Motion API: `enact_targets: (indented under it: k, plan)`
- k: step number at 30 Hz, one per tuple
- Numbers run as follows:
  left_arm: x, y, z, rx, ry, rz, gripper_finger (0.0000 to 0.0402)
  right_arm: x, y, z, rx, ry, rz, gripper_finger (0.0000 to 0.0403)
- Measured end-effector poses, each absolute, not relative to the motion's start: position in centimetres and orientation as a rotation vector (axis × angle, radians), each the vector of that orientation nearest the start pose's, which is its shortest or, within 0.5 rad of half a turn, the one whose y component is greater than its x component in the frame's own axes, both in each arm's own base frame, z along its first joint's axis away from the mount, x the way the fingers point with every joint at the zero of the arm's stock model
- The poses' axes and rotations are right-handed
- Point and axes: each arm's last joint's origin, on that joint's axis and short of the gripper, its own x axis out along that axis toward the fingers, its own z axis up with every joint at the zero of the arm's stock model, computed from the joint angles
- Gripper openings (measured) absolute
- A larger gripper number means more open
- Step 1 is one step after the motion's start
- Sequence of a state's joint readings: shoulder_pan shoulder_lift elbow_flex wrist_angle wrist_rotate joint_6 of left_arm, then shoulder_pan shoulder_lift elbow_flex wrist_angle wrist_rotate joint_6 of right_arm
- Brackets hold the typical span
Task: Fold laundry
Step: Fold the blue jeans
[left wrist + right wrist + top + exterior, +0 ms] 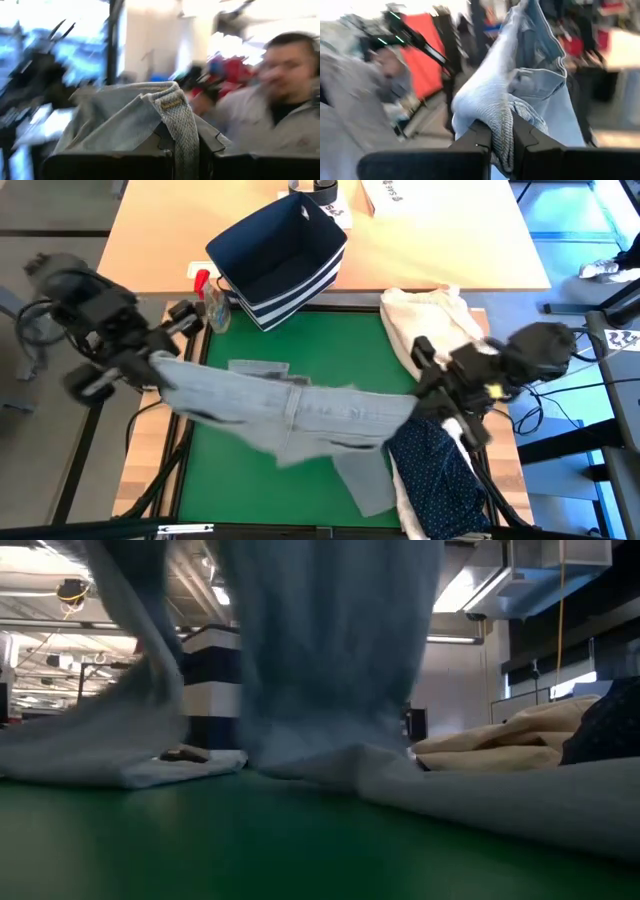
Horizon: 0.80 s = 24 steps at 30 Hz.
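Observation:
The light grey jeans hang stretched between my two grippers above the green mat. My left gripper is shut on their left end at the mat's left edge. My right gripper is shut on their right end near the mat's right edge. The jeans sag between the grippers. In the low view their legs drop down, and the lower ends lie on the mat. A navy white-dotted shirt lies on white cloth at the near right. My left gripper pinches a thick seamed band of the jeans between its two fingers, which point roughly level. The band runs down through the gap, and cloth bunches above the fingers. My right gripper pinches a bunched, seamed fold of the jeans between its two fingers, which point roughly level. Several layers pile up over the fingers.
A navy bin with white stripes stands at the mat's far edge, with a spray bottle to its left. A cream-beige cloth bundle lies at the far right. A person shows beyond the table.

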State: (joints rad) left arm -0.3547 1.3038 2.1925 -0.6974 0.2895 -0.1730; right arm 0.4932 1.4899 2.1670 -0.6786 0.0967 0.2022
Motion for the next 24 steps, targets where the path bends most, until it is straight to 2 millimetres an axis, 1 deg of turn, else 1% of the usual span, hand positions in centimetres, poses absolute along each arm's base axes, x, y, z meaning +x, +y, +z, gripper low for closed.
enact_targets:
  k: [3, 6, 11, 14, 16, 18, 21, 24]
  plan:
    - [14.4, -7.0, 61.6, -0.176, -0.277, -0.760, 0.0022, 21.0, 12.5, 57.8, 0.190, -0.047, 0.447, 0.0024]
    - [15.4, -8.2, 62.1, -0.191, -0.353, -0.808, 0.0022, 20.1, 13.0, 58.7, 0.169, -0.107, 0.447, 0.0024]
    - [17.9, -10.3, 61.9, -0.270, -0.362, -0.866, 0.0023, 19.1, 13.5, 59.2, 0.136, -0.136, 0.397, 0.0024]
    - [19.7, -11.6, 61.2, -0.315, -0.324, -0.872, 0.0023, 18.7, 13.4, 59.3, 0.091, -0.133, 0.333, 0.0024]
    - [20.5, -12.1, 60.5, -0.330, -0.266, -0.813, 0.0023, 18.4, 13.2, 59.2, 0.042, -0.102, 0.273, 0.0024]
    - [21.0, -12.0, 59.7, -0.322, -0.194, -0.693, 0.0023, 18.1, 12.6, 58.9, -0.019, -0.048, 0.205, 0.0024]
    - [21.4, -11.5, 58.7, -0.304, -0.110, -0.413, 0.0023, 17.6, 11.9, 58.3, -0.092, 0.040, 0.101, 0.0024]
    - [21.4, -11.1, 57.9, -0.295, -0.062, -0.124, 0.0023, 17.4, 11.3, 57.7, -0.152, 0.106, -0.033, 0.0024]
